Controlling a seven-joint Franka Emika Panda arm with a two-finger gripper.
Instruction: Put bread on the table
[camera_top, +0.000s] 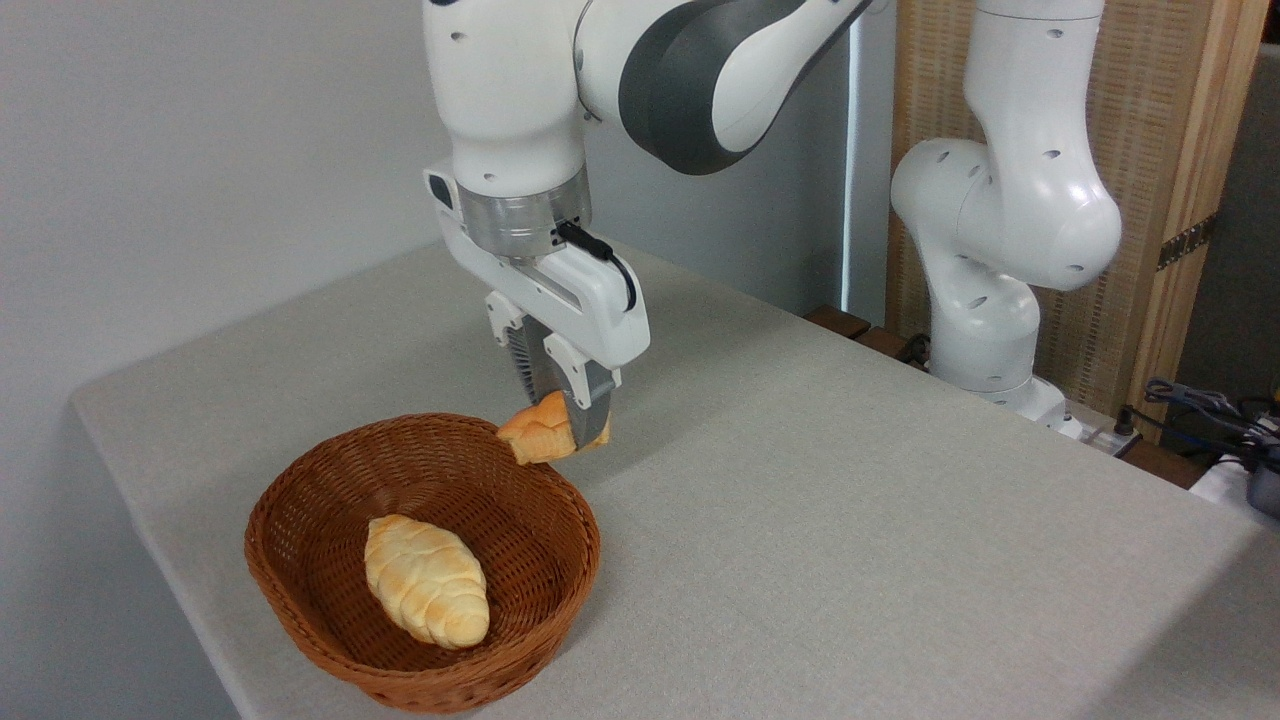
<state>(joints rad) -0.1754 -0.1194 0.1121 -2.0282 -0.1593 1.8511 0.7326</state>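
My gripper (565, 415) is shut on the bread (538, 430), a small orange-golden bun with a ridged top. The bun hangs in the air just above the far right rim of the brown wicker basket (300, 585). Part of the bun is hidden behind my near finger. The light grey table (850, 520) stretches out below and to the right of it.
A longer pale yellow braided loaf (425, 580) lies inside the basket near its front. The arm's white base (990, 330) stands at the table's far right edge. Cables and dark items (1220, 410) lie beyond that edge.
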